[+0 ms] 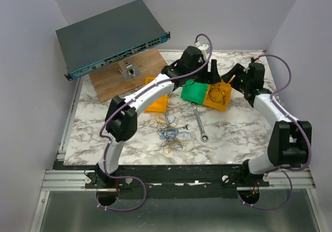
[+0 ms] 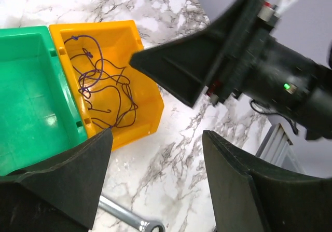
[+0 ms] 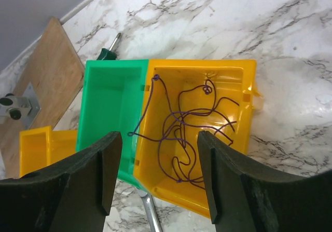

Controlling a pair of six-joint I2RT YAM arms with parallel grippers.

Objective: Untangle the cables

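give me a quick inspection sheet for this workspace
surface: marble table, white with grey veins
job's things: wire bundle, blue, yellow and orange, tangled on the table; purple wire alone in the right orange bin
clutter: wrench on the table; green bin, nothing seen in it; second orange bin partly under the left arm
grippers: left gripper open, nothing held; right gripper open above the purple wire
cables: arm hoses loop off both arms
surroundings: network switch far left, over a wooden board; plain walls
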